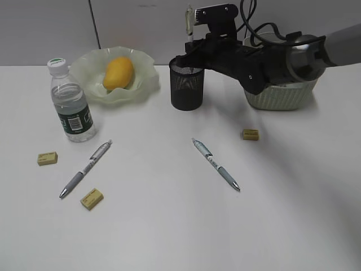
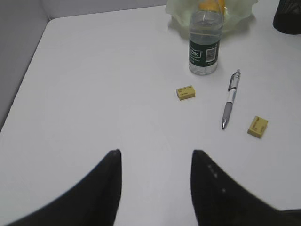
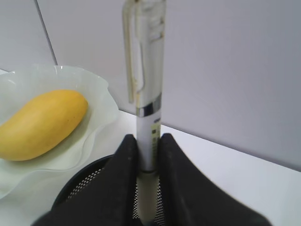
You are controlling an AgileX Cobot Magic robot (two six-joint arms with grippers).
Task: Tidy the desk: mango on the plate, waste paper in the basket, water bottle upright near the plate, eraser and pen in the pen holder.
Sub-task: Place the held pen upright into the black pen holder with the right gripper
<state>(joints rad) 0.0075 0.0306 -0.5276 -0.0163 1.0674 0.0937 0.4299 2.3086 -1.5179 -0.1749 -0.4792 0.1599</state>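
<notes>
A pale grey wall point(image 1: 130, 22) stands behind, split by a dark vertical seam point(image 1: 95, 25). Lighting is soft and even.

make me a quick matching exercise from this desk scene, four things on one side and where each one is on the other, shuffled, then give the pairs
Things:
1. mango
2. water bottle
3. pen in the right gripper
4. left gripper

Places or states:
A. standing upright beside the plate
B. held upright over the pen holder
C. open and empty above the bare desk
D. lying in the plate

Pairs: 1-D, 2-A, 3-B, 4-C
</notes>
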